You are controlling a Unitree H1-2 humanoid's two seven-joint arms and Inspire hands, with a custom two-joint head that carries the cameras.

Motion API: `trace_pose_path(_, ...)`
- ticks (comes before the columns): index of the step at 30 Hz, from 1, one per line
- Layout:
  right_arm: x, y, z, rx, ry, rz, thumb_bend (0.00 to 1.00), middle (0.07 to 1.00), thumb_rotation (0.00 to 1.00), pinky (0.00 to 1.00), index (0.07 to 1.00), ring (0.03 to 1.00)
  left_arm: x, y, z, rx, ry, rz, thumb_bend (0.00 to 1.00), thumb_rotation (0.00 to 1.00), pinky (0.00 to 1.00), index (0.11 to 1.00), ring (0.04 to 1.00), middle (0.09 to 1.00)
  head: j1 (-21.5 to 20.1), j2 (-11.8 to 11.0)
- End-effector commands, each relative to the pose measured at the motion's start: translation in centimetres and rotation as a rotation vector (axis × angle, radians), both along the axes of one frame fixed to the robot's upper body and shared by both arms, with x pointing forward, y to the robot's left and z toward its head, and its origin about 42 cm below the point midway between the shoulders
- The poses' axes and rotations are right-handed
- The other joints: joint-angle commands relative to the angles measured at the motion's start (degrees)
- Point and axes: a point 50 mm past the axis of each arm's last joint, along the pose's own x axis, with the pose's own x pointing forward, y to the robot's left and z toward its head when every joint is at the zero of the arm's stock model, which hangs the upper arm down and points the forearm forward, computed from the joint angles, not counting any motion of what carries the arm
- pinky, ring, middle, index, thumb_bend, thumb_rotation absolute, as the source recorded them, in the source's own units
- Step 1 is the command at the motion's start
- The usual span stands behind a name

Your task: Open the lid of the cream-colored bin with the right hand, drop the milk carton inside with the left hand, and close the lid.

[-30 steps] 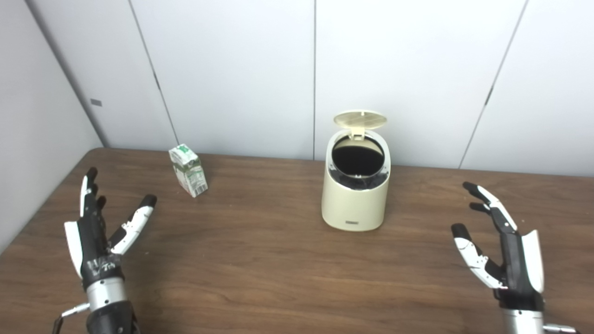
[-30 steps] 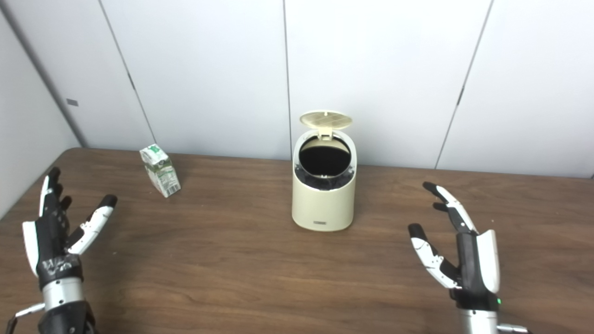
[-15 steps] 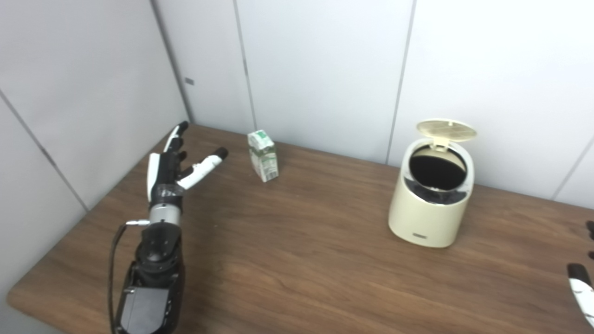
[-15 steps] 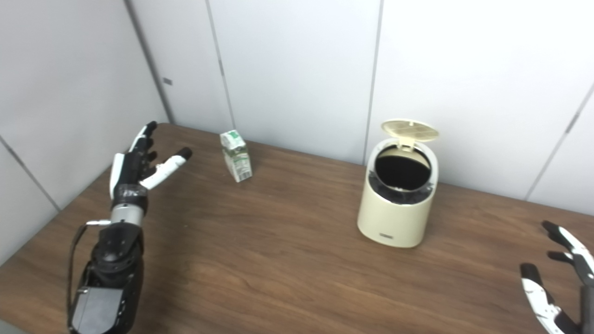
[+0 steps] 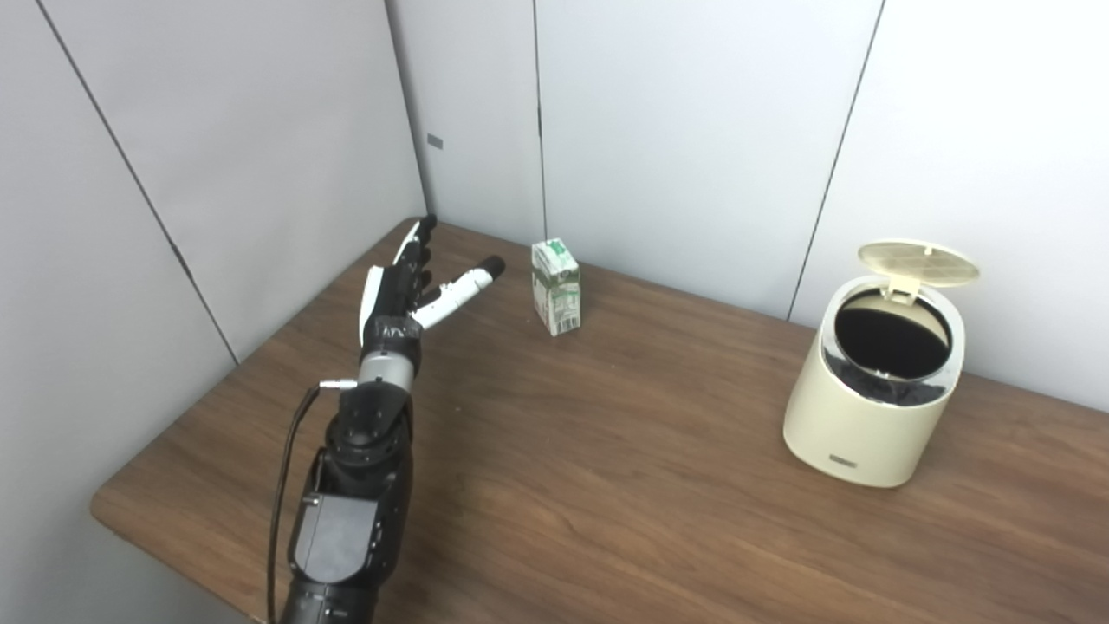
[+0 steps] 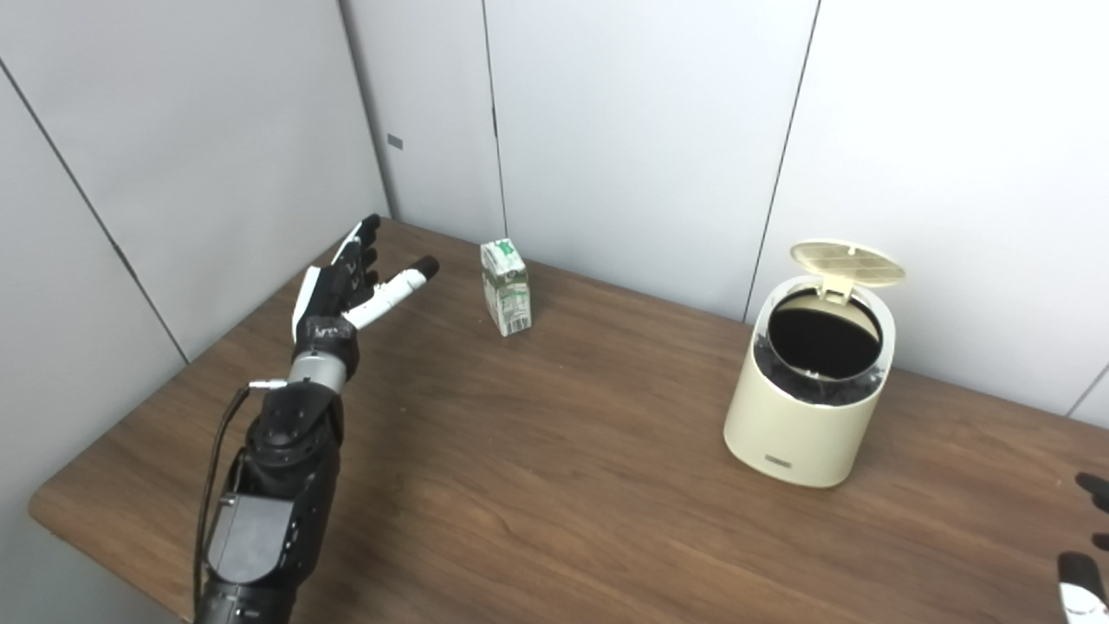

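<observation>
The cream-colored bin (image 5: 871, 407) stands on the right of the wooden table (image 5: 606, 485), its round lid (image 5: 918, 263) tipped up and back, the dark inside showing. The white and green milk carton (image 5: 555, 287) stands upright near the back wall. My left hand (image 5: 407, 290) is open, fingers spread, held just left of the carton and apart from it. It also shows in the right eye view (image 6: 342, 290). Of my right hand only fingertips (image 6: 1079, 581) show at the bottom right corner of the right eye view, far from the bin.
White wall panels close the back and the left side of the table. The table's rounded front left corner (image 5: 108, 511) is in view. Bare wood lies between carton and bin.
The camera has turned left, so the whole scene shifted right. My left arm has reached forward toward the carton. My right hand has almost left the picture. The lid stays up.
</observation>
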Motion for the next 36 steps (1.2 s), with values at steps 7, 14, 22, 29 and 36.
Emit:
trace_pose_path(7, 0.7, -0.3, 0.2, 0.001, -0.036, 0.011, 0.25, 0.781, 0.92, 0.61, 0.752, 0.76, 2.4, 2.2, 2.2, 0.1, -0.027, 0.014, 1.0, 0.35, 0.92, 1.0, 0.972, 0.994, 0.34, -0.64)
trace_pose_path(14, 0.8, -0.4, 0.0, -0.002, -0.03, 0.015, 0.29, 0.782, 0.93, 0.6, 0.751, 0.763, 4.7, 3.9, 1.8, 0.09, 0.066, -0.047, 1.0, 0.27, 0.92, 1.0, 0.966, 0.989, 0.33, -0.78)
trace_pose_path(22, 0.4, -0.4, 0.0, 0.0, -0.028, 0.022, 0.32, 0.786, 0.96, 0.61, 0.754, 0.768, 6.2, 5.3, 1.2, 0.234, 0.252, -0.123, 1.0, 0.36, 0.95, 0.999, 0.985, 0.992, -0.2, -0.85)
trace_pose_path(29, -0.1, 0.0, -0.3, -0.012, -0.023, 0.022, 0.35, 0.79, 1.0, 0.61, 0.751, 0.764, 7.4, 6.2, -0.2, 0.296, 0.359, -0.166, 1.0, 0.32, 0.89, 0.971, 0.931, 0.946, -2.14, -1.71)
trace_pose_path(36, -0.7, -0.1, -0.5, -0.028, -0.024, 0.011, 0.41, 0.805, 1.0, 0.64, 0.768, 0.779, 8.6, 5.6, -0.7, 0.34, 0.374, -0.271, 1.0, 0.37, 0.85, 0.96, 0.925, 0.954, -2.8, -1.77)
